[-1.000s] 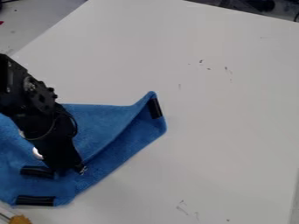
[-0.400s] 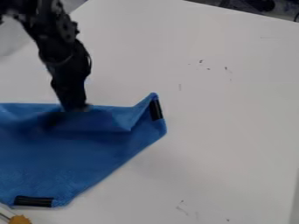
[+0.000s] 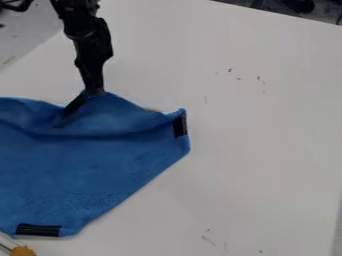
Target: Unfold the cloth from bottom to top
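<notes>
The jaws of the black gripper [image 3: 95,93] are closed on the upper edge of the blue cloth [image 3: 87,175], pulling that part up into a raised peak, with a black strip [image 3: 75,105] slanting down and to the left from just beside them. Over the gripper, the black arm [image 3: 92,42] comes in from the top edge of the view, left of the middle. The cloth lies on the left side of the worktop [image 3: 254,150] and runs out past the left edge of the view; a long soft crease crosses it below the peak, and the lower part lies fairly flat. A second black strip [image 3: 180,126] sits upright at its right corner, and a third [image 3: 38,230] lies along its bottom edge, near the lower left. Just below that one, in the bottom left corner of the view, is a small orange-brown knobbly thing [image 3: 23,251] with a thin rod beside it. The worktop is white, with small dark marks toward the upper right and faint scuffs near the bottom. Beyond its upper left edge is a grey surface [image 3: 27,42] with something dark and curved over it, and past its top right edge are dark things [image 3: 294,5] too unclear to name
</notes>
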Controlling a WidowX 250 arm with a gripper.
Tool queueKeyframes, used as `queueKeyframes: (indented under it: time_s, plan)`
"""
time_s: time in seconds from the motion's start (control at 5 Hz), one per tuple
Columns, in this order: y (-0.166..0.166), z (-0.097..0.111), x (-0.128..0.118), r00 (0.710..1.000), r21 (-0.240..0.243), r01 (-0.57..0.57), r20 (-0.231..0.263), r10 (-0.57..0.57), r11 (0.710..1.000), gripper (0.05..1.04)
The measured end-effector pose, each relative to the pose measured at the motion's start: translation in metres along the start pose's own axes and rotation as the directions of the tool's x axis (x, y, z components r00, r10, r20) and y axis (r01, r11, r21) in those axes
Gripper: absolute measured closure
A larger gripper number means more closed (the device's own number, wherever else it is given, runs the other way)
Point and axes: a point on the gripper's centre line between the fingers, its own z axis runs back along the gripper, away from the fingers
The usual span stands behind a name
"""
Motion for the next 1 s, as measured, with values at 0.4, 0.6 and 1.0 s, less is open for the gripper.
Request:
queueKeyframes:
  time_s: [0.4,0.6,1.0]
  plan:
    - [0.021,-0.02,0.025,0.993,-0.022,0.118,0.024,-0.118,0.993,1.031]
    - [0.021,-0.023,0.04,0.985,-0.022,0.169,0.035,-0.168,0.985,1.016]
    - [0.009,-0.003,0.038,0.992,0.02,0.125,0.03,-0.125,0.992,0.635]
